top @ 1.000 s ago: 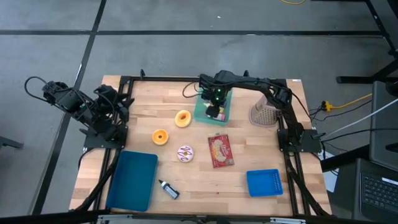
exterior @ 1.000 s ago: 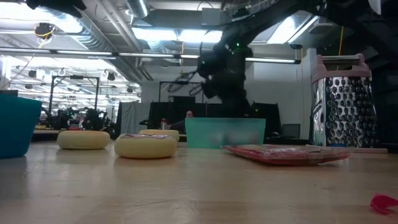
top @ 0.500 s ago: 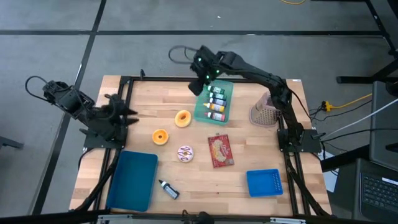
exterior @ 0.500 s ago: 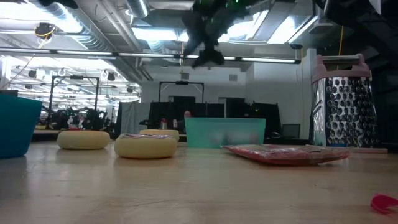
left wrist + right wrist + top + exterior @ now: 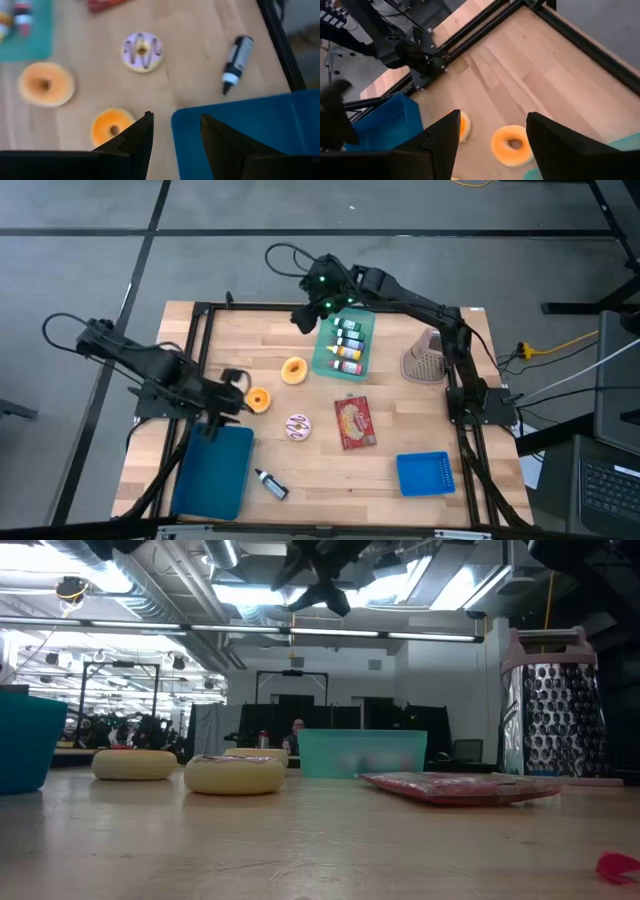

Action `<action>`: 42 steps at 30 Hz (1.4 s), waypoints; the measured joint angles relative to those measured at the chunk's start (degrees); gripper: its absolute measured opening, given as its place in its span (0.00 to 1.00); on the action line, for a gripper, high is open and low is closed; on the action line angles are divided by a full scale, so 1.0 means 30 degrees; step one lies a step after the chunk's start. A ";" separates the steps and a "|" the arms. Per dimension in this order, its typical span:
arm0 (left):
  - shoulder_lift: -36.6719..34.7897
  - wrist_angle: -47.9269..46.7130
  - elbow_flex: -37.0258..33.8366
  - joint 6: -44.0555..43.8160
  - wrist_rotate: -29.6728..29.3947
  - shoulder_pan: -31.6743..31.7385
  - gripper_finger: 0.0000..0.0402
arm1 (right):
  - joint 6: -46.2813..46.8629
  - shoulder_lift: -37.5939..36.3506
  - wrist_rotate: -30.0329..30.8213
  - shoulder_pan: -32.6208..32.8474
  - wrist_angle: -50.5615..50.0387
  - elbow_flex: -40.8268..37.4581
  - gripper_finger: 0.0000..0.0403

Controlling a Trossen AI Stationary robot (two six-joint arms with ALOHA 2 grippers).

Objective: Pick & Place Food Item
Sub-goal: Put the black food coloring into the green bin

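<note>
Three doughnuts lie flat on the wooden table: an orange one [image 5: 257, 400], a yellow-orange one [image 5: 293, 370] and a purple-iced one [image 5: 298, 427]. My left gripper [image 5: 235, 385] hangs open and empty above the table, just left of the orange doughnut [image 5: 112, 127] and over the far edge of the blue tray [image 5: 240, 130]. High over the table's far edge, left of the teal tray of bottles [image 5: 345, 345], my right gripper [image 5: 300, 315] is open and empty too. Its wrist view looks down on the yellow-orange doughnut [image 5: 512, 145].
A red food packet [image 5: 355, 422] lies mid-table. A metal grater [image 5: 425, 358] stands at the right, with a blue basket [image 5: 424, 473] near the front right. A small bottle lies beside the blue tray [image 5: 213, 470] at the front left.
My left arm has swung in from the table's left edge toward the orange doughnut, rolling its wrist and tipping the gripper downward. My right gripper has risen off the teal tray and drifted toward the far left, uncovering the bottles. Nothing on the table has moved.
</note>
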 joint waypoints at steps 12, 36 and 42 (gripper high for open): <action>0.2118 0.7771 -0.4687 0.2374 0.4995 0.0817 0.39 | 0.2356 -0.0521 0.0690 0.1624 0.1908 0.0055 0.56; 0.9085 1.2591 -0.4090 -0.1959 0.4462 -0.2568 0.39 | -0.0864 -0.0801 -0.1523 0.1929 0.1758 0.0109 0.56; 1.0486 1.2430 -0.3495 -0.2197 0.4435 -0.2735 0.42 | -0.1402 -0.0794 -0.1681 0.1929 0.1758 0.0108 0.56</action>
